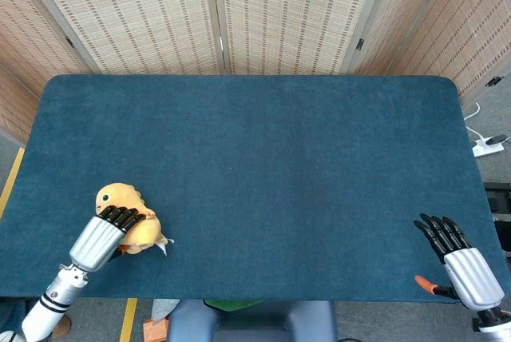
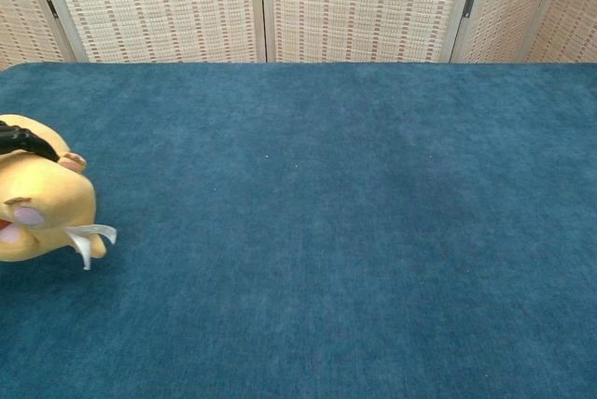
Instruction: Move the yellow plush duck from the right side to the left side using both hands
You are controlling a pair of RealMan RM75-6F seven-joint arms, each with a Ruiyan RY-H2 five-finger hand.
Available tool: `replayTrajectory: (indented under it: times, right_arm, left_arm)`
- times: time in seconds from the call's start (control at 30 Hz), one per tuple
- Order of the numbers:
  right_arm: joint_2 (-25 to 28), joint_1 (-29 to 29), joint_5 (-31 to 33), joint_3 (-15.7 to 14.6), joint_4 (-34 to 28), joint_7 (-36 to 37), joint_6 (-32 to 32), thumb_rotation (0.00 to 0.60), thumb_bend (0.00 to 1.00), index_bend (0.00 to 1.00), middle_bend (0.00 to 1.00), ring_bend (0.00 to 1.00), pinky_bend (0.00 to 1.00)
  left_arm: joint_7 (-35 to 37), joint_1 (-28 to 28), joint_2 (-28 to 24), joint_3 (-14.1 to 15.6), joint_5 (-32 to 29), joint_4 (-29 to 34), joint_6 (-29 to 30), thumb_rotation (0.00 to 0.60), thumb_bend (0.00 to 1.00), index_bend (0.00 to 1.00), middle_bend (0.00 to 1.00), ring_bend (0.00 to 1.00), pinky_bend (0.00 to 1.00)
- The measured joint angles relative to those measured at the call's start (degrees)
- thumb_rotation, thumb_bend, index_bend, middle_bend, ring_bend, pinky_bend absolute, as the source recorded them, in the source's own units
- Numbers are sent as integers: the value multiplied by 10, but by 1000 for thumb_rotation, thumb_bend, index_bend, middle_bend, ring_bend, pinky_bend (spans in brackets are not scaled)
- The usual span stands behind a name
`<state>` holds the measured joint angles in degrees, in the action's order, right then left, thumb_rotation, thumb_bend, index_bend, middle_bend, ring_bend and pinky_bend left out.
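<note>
The yellow plush duck [image 1: 128, 212] is held just above the table's front left edge, its head pointing away from me and its white tag trailing to the right. My left hand [image 1: 100, 236] grips its body from behind, dark fingers wrapped over the top. In the chest view only the duck's rear [image 2: 42, 213] and a bit of dark fingers [image 2: 26, 141] show at the left border. My right hand [image 1: 459, 258] hovers at the front right corner of the table, fingers spread, holding nothing.
The blue felt table [image 1: 263, 158] stretches wide between the two hands. Woven folding screens [image 1: 215, 14] stand behind it. A white power strip [image 1: 487, 146] lies on the floor off the right edge.
</note>
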<state>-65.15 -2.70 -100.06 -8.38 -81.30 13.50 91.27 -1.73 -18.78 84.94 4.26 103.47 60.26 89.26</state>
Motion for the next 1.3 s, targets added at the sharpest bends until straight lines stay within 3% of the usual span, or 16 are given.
replayTrajectory:
  times: [0.17,0.37,0.53,0.63,0.73,0.83,1.0,1.3]
  right_arm:
    - [-1,-1,-7,-1,-40,-53,-14,600,90,0,0,0,0]
    - [-8,-4,-6,3,-95,-124,-42,600,91,0,0,0,0]
    - [-16,-8,-6,6,-111,-150,-56,600,92,0,0,0,0]
    - [-20,-7,-8,7,-112,-153,-58,600,99,0,0,0,0]
    - [-22,-5,-11,6,-108,-149,-55,600,106,0,0,0,0]
    - [-23,-3,-14,4,-102,-142,-51,600,109,0,0,0,0]
    - [-22,1,-17,2,-92,-128,-44,600,111,0,0,0,0]
    - [-19,4,-33,3,-77,-96,-21,600,110,0,0,0,0]
  left_arm:
    - [69,17,6,6,-21,-93,0,600,650,727,813,688,975]
    - [212,39,31,22,-33,-214,-1,600,505,644,751,680,955]
    - [297,47,65,36,-30,-257,6,600,400,470,624,633,886]
    - [314,46,81,41,-27,-263,8,600,351,274,443,480,706]
    - [328,43,82,42,-29,-254,-2,600,306,52,203,240,514]
    - [327,38,74,43,-34,-230,-27,600,263,0,9,25,307]
    - [312,35,46,36,-43,-154,-31,600,255,0,0,0,210]
    - [240,51,-35,41,-38,13,6,600,251,0,0,0,158]
